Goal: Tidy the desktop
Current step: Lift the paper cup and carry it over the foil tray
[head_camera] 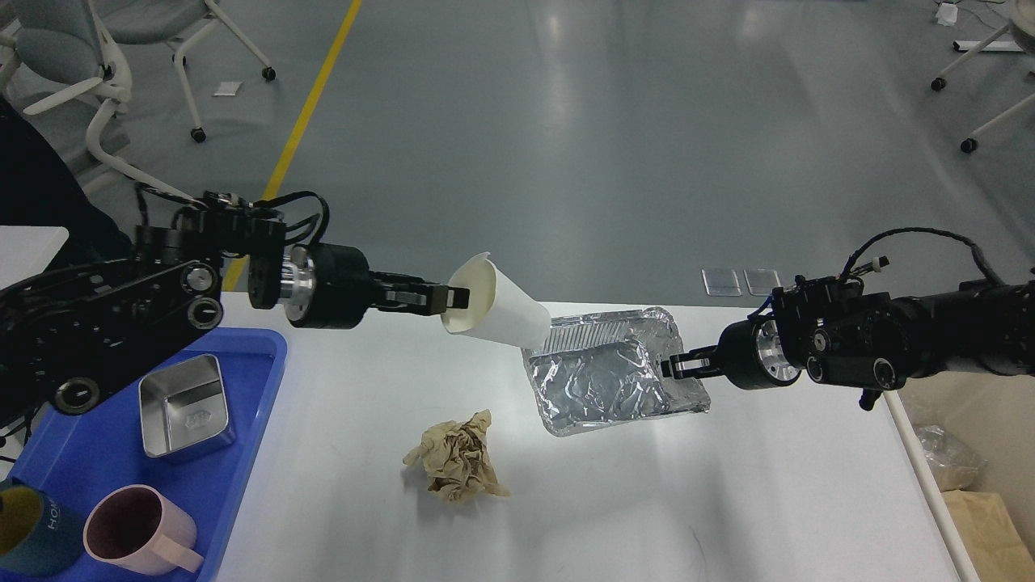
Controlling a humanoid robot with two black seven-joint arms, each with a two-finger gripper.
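Note:
The white desktop (728, 501) fills the lower view. My left gripper (454, 298) is shut on the rim of a white paper cup (501, 315), held tilted above the table beside the left edge of a crumpled foil tray (614, 372). My right gripper (673, 366) is shut on the foil tray's right rim. A crumpled brown paper ball (457, 457) lies on the desktop in front of the tray.
A blue plastic tray (97, 453) at the left holds a steel square dish (184, 406), a pink mug (141, 529) and a dark mug (28, 529). Office chairs (97, 89) stand on the floor behind. A bag (946, 461) sits beside the table's right edge.

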